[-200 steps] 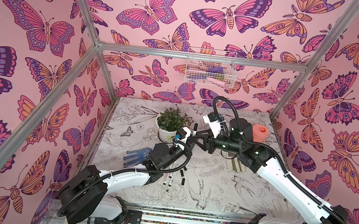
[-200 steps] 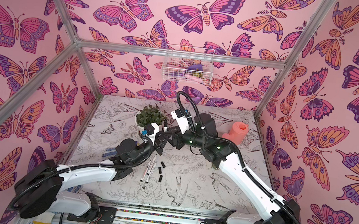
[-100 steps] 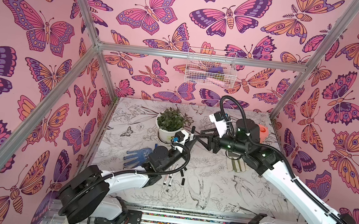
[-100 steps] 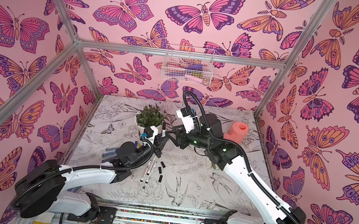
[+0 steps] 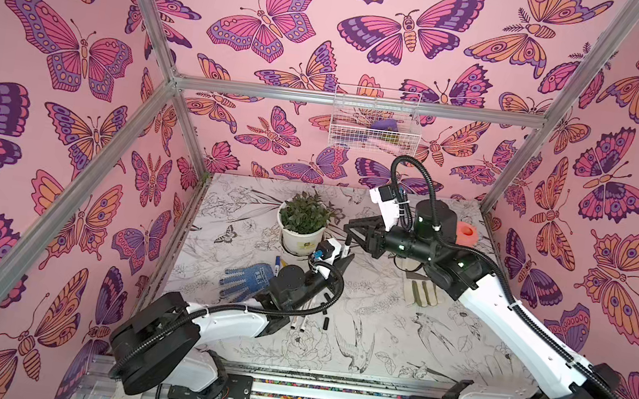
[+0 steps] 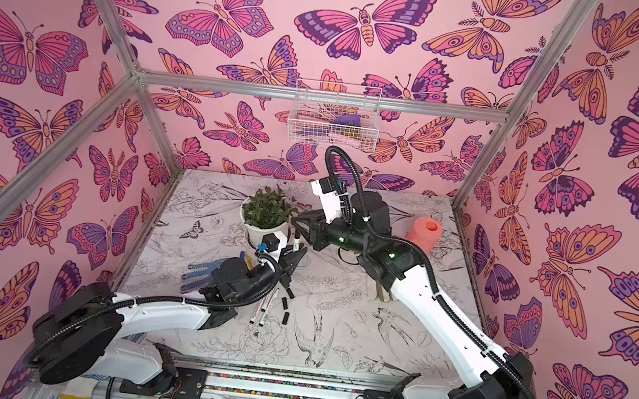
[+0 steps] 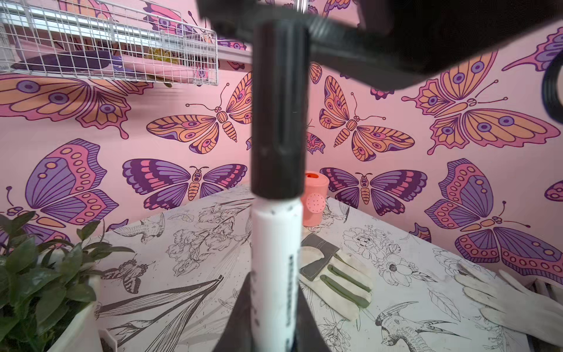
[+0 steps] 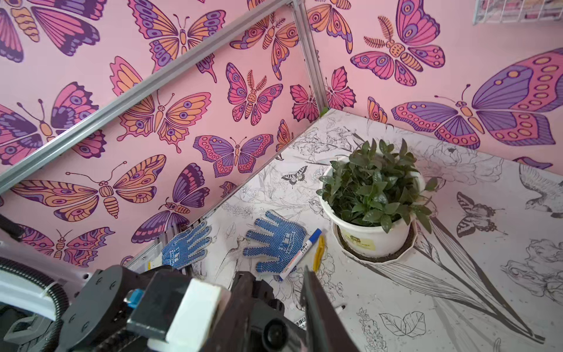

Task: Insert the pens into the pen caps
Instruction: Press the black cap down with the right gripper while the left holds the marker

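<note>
Clamping the held pen (image 7: 275,259) low on its white barrel, the left gripper (image 5: 344,261) has its jaws tight together on it. It is above the table (image 5: 374,342), left of centre, just in front of the plant pot (image 5: 300,240) that stands toward the far edge. On the pen's upper end sits the black cap (image 7: 278,115). Its lip meets the barrel in the left wrist view; fully clicked or not can't be told.

Key relation: the pen's long axis runs from the left gripper up and away, straight at the right gripper (image 5: 348,233). That gripper sits at the cap's free end, reaching in from the right-edge side. A dark part of it touches or just crosses the cap top in the left wrist view. Right jaws: can't tell if apart or closed on the cap, since the tips are blurred or blocked in every view.

Judgement: the step in hand is seating this cap with a push along the pen axis toward the left gripper. The right arm is placed to do it; the left only braces. An off-axis push risks tilting the pen in the grip.

Remaining work: the loose pens (image 6: 264,314) lie side by side toward the near edge, left of centre, beside the left forearm, long axes running roughly near-to-far. The loose caps (image 6: 285,318), black, are scattered just right of them. One blue-capped pen (image 8: 300,254) looks done and lies between the blue glove (image 8: 277,240) and the pot. The left arm is nearer to all of these.
</note>
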Controlling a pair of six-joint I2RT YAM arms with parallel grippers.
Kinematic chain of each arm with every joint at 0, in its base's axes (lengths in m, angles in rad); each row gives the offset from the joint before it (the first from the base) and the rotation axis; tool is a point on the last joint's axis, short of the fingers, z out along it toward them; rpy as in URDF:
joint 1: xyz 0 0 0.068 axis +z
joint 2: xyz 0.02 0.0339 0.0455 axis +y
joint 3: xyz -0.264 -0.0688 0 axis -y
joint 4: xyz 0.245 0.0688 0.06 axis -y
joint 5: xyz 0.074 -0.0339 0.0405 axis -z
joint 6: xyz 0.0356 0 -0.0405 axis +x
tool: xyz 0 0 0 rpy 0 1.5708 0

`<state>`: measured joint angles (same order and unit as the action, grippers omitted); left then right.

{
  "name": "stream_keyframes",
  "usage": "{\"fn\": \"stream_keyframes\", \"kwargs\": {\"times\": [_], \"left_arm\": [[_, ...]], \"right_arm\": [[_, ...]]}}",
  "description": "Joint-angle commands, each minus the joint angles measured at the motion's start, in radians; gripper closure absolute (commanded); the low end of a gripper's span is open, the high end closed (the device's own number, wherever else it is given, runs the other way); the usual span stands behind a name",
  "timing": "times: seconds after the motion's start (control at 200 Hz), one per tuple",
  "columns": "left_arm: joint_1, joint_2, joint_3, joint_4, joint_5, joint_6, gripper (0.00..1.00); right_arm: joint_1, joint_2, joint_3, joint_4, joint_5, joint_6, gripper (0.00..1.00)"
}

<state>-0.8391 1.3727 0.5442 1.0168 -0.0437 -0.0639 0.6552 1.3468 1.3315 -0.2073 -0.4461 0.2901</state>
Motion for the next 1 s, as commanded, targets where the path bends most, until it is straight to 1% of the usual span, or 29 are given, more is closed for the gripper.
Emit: {"fn": "stream_keyframes", "kwargs": {"times": [0.0,0.165,0.23,0.601,0.871,0.941,0.997], "left_arm": [[-0.008,-0.014,-0.007,0.019,-0.009,0.008,1.0],[-0.008,-0.017,-0.004,0.019,-0.009,0.009,1.0],[-0.008,-0.015,-0.003,0.018,-0.005,0.011,1.0],[-0.008,0.005,-0.012,0.018,-0.009,-0.008,1.0],[-0.008,0.018,-0.015,0.016,-0.01,-0.014,1.0],[-0.008,0.019,-0.014,0.016,-0.01,-0.013,1.0],[-0.008,0.02,-0.012,0.016,-0.01,-0.016,1.0]], "right_arm": [[-0.009,0.01,-0.008,-0.036,0.003,0.019,0.71],[-0.009,0.009,-0.052,-0.046,0.006,0.032,0.77],[-0.009,0.013,-0.055,-0.048,0.003,0.034,0.78],[-0.008,0.012,-0.029,-0.03,-0.04,0.041,0.69],[-0.009,0.012,-0.034,-0.037,-0.066,0.043,0.67],[-0.009,0.012,-0.04,-0.037,-0.066,0.041,0.69],[-0.008,0.012,-0.043,-0.038,-0.058,0.04,0.73]]}}
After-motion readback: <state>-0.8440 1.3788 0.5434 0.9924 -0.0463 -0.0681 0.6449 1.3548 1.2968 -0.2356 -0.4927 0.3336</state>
